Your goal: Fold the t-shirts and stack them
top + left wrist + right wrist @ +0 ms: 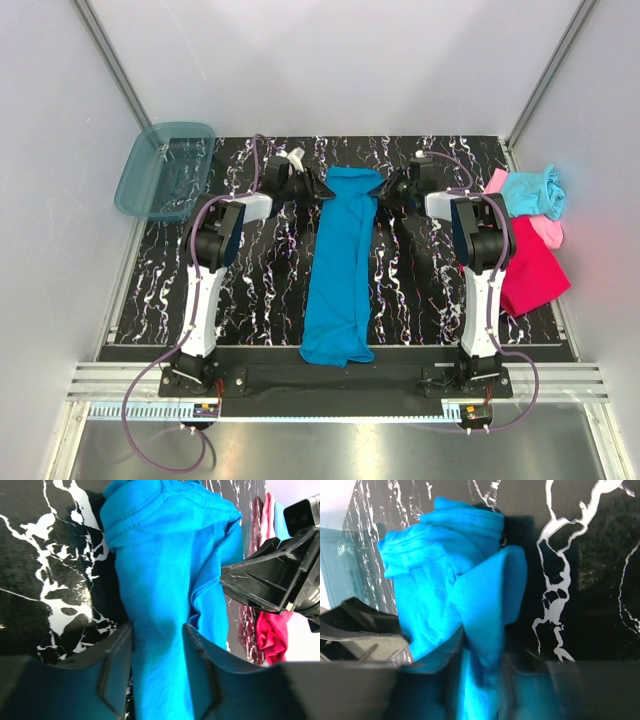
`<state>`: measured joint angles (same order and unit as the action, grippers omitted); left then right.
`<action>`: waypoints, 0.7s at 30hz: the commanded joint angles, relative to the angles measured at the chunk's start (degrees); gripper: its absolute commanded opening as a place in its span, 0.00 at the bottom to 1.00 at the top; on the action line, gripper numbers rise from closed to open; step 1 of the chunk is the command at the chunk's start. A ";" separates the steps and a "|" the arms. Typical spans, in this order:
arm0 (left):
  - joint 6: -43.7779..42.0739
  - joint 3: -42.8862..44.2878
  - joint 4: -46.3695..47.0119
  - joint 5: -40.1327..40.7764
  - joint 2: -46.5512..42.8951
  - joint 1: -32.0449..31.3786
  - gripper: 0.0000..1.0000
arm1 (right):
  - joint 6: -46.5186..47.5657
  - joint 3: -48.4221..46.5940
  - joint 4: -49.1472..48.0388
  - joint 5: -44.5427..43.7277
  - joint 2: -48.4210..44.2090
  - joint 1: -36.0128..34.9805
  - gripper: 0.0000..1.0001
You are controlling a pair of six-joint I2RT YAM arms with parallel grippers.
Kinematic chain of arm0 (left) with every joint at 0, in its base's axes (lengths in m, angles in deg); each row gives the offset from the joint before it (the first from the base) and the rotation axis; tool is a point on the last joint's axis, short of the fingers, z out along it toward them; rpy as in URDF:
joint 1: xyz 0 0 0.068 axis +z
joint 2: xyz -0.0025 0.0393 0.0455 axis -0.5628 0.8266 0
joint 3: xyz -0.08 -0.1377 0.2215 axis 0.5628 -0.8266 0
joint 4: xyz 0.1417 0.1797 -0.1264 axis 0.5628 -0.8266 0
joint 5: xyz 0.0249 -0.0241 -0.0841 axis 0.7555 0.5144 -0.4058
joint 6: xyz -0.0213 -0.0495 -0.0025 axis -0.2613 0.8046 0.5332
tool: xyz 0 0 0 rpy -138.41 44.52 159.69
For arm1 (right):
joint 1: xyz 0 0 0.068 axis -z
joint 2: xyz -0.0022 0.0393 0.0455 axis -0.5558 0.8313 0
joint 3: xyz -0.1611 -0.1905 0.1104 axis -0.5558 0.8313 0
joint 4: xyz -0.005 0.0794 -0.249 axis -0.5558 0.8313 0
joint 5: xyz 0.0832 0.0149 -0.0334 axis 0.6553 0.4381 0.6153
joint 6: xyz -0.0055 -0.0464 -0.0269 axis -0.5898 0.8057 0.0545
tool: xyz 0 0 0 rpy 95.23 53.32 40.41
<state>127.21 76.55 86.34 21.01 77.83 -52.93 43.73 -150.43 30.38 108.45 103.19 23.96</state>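
Left gripper (157,630) is closing on the far left corner of the blue t-shirt (338,270), and right gripper (390,186) is closing on its far right corner. The shirt lies as a long strip mid-mat (250,300). The teal bin (165,170) is well left. Aqua tee (530,190), pink tee (547,232) and magenta tee (530,272) are heaped well right at the mat's edge.

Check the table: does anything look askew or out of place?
The blue t-shirt lies in a long strip, its far end bunched and its near end lapping over the front edge of the marbled tabletop. The teal plastic bin sits skewed, overhanging the far-left corner.
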 commanded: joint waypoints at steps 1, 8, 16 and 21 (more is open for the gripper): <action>-0.73 -0.98 2.23 -0.63 -1.80 0.31 0.43 | 0.24 -1.93 -0.69 1.58 1.39 -0.39 0.28; 0.32 -0.72 2.40 -0.80 -2.68 0.13 0.22 | 0.23 -7.20 1.33 2.46 3.94 -0.39 0.00; -0.11 4.63 -1.36 0.78 -1.01 0.22 0.17 | 1.38 -18.62 6.94 3.07 8.59 -1.10 0.00; -1.44 13.06 -7.70 1.13 2.58 1.71 0.17 | 2.08 -27.57 10.64 3.07 12.19 -1.10 0.00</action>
<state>126.65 84.18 80.44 21.99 78.86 -52.25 44.63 -172.01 39.52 111.03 114.12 23.24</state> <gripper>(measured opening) 0.176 0.026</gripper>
